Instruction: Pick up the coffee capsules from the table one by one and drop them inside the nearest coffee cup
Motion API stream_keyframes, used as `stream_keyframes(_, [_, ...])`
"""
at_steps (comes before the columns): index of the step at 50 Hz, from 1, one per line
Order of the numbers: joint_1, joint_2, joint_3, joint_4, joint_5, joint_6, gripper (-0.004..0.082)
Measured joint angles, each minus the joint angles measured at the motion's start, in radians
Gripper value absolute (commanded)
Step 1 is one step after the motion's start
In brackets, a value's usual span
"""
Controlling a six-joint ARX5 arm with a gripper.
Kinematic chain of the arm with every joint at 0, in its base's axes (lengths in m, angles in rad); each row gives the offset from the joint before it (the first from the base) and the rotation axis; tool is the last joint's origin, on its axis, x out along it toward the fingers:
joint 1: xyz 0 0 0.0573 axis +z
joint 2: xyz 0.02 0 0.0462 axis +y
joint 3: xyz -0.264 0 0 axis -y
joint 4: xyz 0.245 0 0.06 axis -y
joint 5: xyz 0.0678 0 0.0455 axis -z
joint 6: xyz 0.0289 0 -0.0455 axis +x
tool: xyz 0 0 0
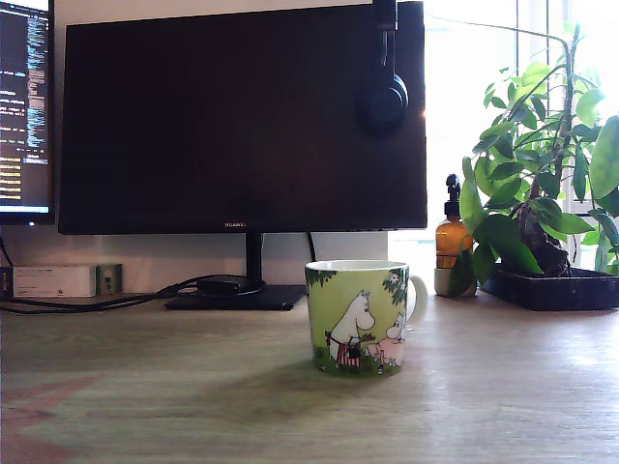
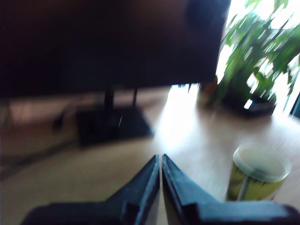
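Just right of centre in the exterior view, the light green mug [image 1: 359, 316] is seen standing upright on the wood-grain desk [image 1: 145, 387], its white handle turned toward the exterior view's right. White cartoon figures and dark leaves are printed on its side. No capsule can be made out in either view.

Behind the mug, a dark HUAWEI monitor [image 1: 242, 116] is set on a black stand, with headphones [image 1: 384, 92] hung over its upper right corner. At the upper left of the frame, 1 lit screen [image 1: 24, 106] is partly shown. An amber pump bottle [image 1: 452, 242] and a potted plant [image 1: 542, 174] are placed at the right.

Low in the blurred wrist view, the gripper [image 2: 161, 161] is shown with its black fingers pressed together, nothing held between them. The mug [image 2: 257, 176] is seen apart from it.
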Motion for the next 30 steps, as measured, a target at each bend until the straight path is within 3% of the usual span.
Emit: stream_keyframes(30, [-0.001,-0.05,0.0,-0.094,0.003,-0.001,-0.0019])
